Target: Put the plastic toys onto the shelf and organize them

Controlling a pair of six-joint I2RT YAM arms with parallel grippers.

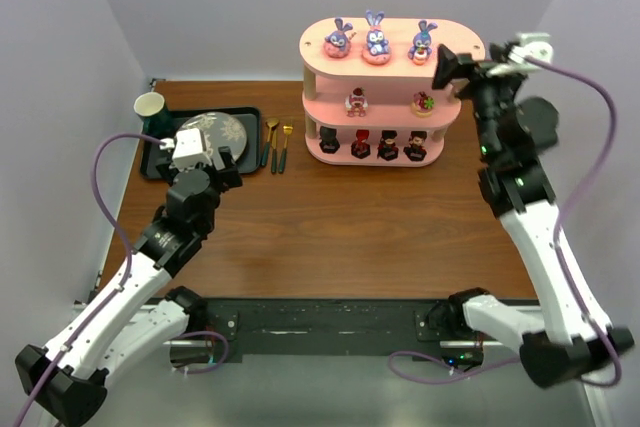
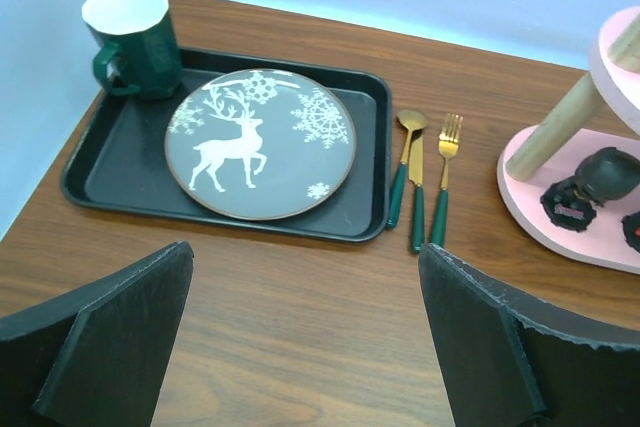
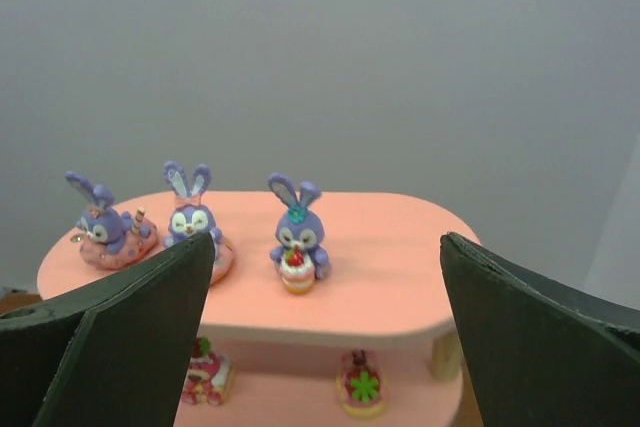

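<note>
right fingers [image 3: 530, 332]: blunt matte black wedges

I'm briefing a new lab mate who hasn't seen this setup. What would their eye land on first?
Most likely the pink shelf at the back, right of centre, with three purple bunny toys lined up on its top tier and dark figurines in a row on the bottom one. Next, the right gripper, open beside the right end of the shelf's top, and the reindeer plate on the black tray at the back left.
</note>
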